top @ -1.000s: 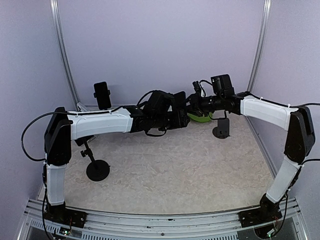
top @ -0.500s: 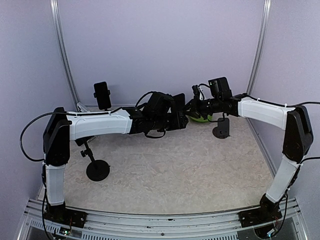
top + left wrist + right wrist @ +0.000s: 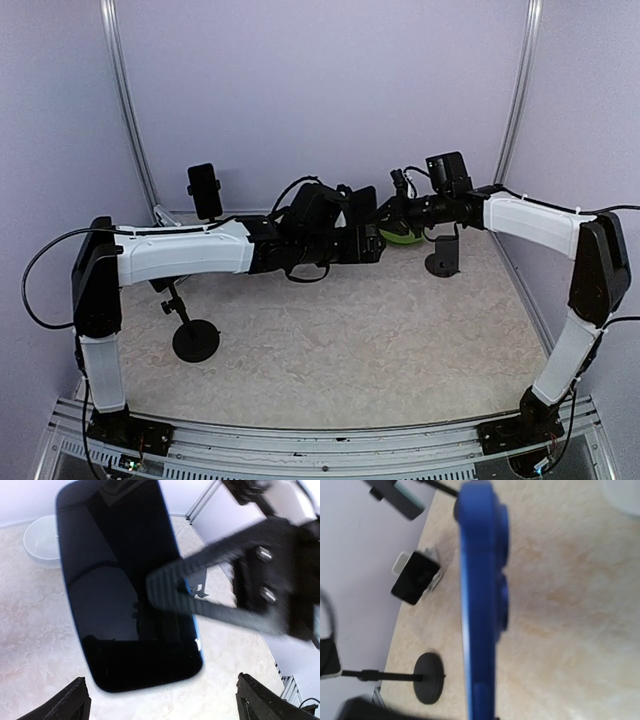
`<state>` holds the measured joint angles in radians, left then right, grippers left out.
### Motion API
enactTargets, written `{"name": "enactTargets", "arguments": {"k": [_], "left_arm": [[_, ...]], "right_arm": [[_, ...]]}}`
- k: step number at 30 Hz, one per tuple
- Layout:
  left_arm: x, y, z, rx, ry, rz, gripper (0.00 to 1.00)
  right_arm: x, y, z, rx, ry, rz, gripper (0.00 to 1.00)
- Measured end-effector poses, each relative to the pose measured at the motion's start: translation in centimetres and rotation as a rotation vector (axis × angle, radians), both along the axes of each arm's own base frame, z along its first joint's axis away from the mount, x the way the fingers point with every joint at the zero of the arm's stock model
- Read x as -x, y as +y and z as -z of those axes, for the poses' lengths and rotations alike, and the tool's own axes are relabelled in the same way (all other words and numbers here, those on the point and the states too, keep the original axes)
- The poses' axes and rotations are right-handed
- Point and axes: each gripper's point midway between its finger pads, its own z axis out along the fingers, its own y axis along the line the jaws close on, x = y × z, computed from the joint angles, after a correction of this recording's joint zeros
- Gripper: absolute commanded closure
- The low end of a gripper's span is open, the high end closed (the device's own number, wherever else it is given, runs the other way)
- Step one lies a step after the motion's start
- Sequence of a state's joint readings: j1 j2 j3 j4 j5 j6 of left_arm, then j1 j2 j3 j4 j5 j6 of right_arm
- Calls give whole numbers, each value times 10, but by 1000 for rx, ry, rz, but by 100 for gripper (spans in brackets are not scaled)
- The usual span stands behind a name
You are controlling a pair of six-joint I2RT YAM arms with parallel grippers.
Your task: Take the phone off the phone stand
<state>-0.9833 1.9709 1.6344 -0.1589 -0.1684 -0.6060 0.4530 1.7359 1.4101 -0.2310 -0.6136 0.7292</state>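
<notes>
Two grippers, one phone.
Right gripper (image 3: 390,212) is clamped on the blue-edged phone (image 3: 125,580), its finger entering from 3 o'clock; left gripper (image 3: 162,700) gapes wide at 6 o'clock, not touching it.

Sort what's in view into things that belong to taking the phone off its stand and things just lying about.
Job in hand:
- phone, clamped in the shut right gripper
- left gripper, open, facing the phone
- small stand, empty, probably the phone's

Lying about:
- tall stand holding a dark device
- bowl
- white-and-black box
</notes>
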Motion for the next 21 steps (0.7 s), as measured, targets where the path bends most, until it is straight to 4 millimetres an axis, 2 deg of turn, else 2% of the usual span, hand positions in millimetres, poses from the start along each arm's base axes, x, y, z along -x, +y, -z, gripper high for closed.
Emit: {"name": "enactTargets", "arguments": {"k": [4,7,10,15,21], "left_arm": [[18,-2,-29,-2,-75,30,1],[26,3,-54,-12,-137,37,1],[24,17,-77,-47,-193,21,1],[10,54,-111,-92,-268,-12,1],[-2,98,-152,-71,-315,-27,1]], "right_arm": [[-10,-27,1,5,-9,30,100],[-6,-46,5,10,-9,37,100],[4,-64,6,25,-6,43,100],[30,-77,-3,51,-32,13,100],[76,-96,-4,120,-27,-24,100]]}}
